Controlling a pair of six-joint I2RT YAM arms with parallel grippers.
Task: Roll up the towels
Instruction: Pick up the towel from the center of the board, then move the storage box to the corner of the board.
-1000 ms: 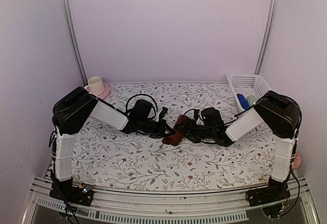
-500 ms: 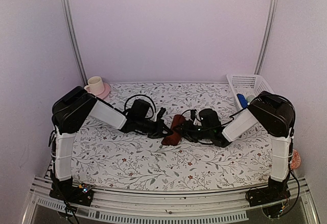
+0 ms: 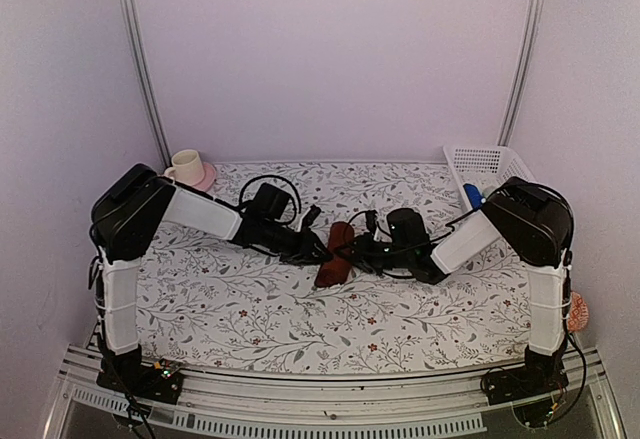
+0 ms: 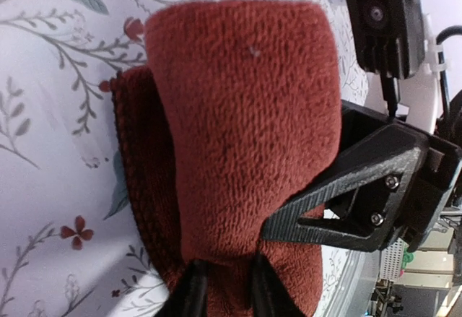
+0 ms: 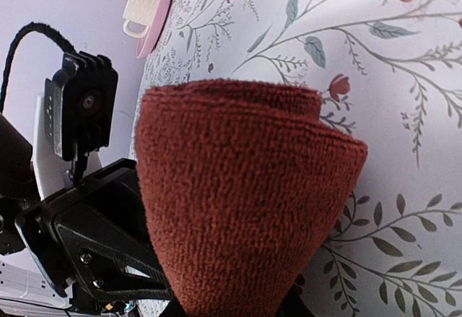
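Observation:
The dark maroon towel (image 3: 336, 255) lies partly rolled at the table's middle, one end lifted between my two grippers. My left gripper (image 3: 322, 250) comes in from the left and is opening to let go of a fold of it; in the left wrist view (image 4: 227, 289) the towel (image 4: 238, 115) bulges above the fingers. My right gripper (image 3: 354, 251) comes in from the right and is shut on the towel's other end (image 5: 245, 209), which hides its fingertips (image 5: 292, 308). The light-blue towel does not show clearly; a blue and pale bundle (image 3: 480, 197) lies in the basket.
A white perforated basket (image 3: 490, 164) stands at the back right. A cream cup on a pink saucer (image 3: 187, 168) stands at the back left. The white floral covering (image 3: 300, 309) spans the table. Metal rails run up the back wall.
Both grippers have shifted a little to the left and away with the maroon towel between them. The left arm's elbow has swung left.

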